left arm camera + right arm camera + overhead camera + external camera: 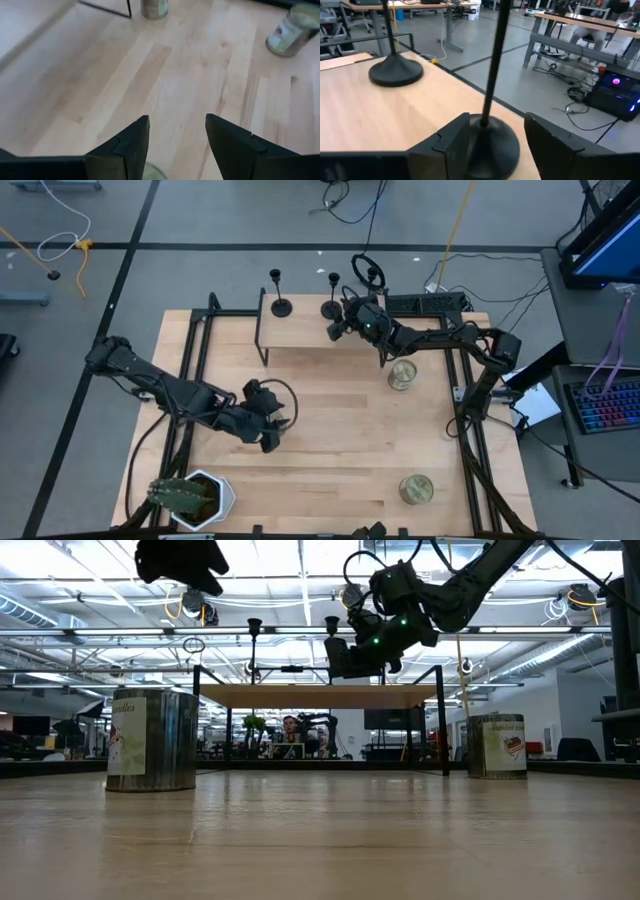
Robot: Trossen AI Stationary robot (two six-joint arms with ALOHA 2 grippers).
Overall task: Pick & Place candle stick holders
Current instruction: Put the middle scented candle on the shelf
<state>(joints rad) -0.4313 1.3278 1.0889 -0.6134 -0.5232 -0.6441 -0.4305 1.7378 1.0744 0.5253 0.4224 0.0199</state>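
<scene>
Three black candle stick holders (281, 307) (331, 308) upright, side by side, apart, on the raised wooden shelf (300, 332).

Three candle stick holders (280, 305) (331, 307), two cans (402, 374) (415, 489), one potted plant (185, 496).
</scene>
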